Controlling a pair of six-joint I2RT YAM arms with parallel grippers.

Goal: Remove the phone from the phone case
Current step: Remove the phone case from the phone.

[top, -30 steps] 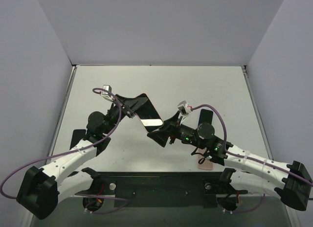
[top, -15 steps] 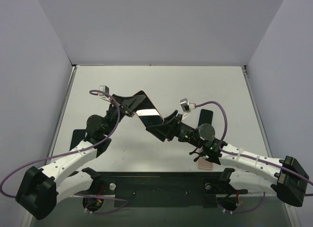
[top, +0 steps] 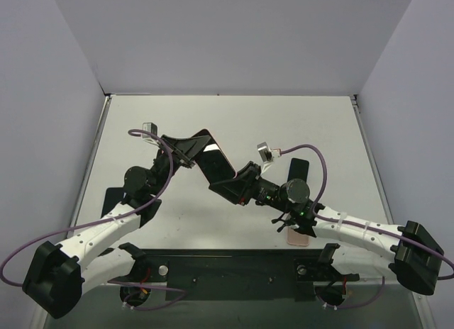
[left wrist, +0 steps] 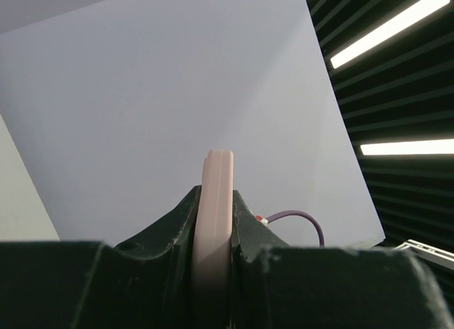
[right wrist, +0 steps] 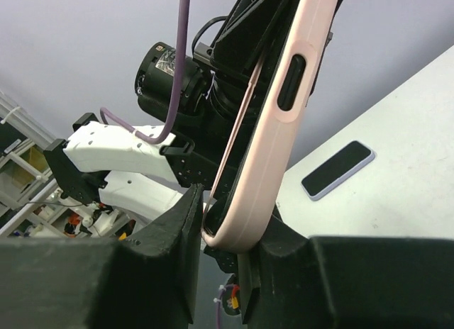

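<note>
The phone (top: 215, 163), dark screen up, sits in a pink phone case (top: 204, 135) and is held tilted above the table's middle. My left gripper (top: 186, 150) is shut on its upper left end; in the left wrist view the pink case edge (left wrist: 215, 222) stands pinched between the fingers of that gripper (left wrist: 215, 201). My right gripper (top: 235, 181) grips the lower right end. In the right wrist view the case's rounded corner (right wrist: 277, 145) fills the gap of that gripper (right wrist: 234, 233), both fingers touching it.
A second phone (top: 299, 169) in a lavender case lies flat on the table (top: 319, 130) to the left, also showing as a dark phone (right wrist: 338, 170) in the right wrist view. A small pink item (top: 298, 238) lies under the right arm. Grey walls enclose the table on three sides.
The right gripper has moved up and left onto the phone's lower end and its jaws have closed on it. The left gripper has kept its grip, shifting slightly.
</note>
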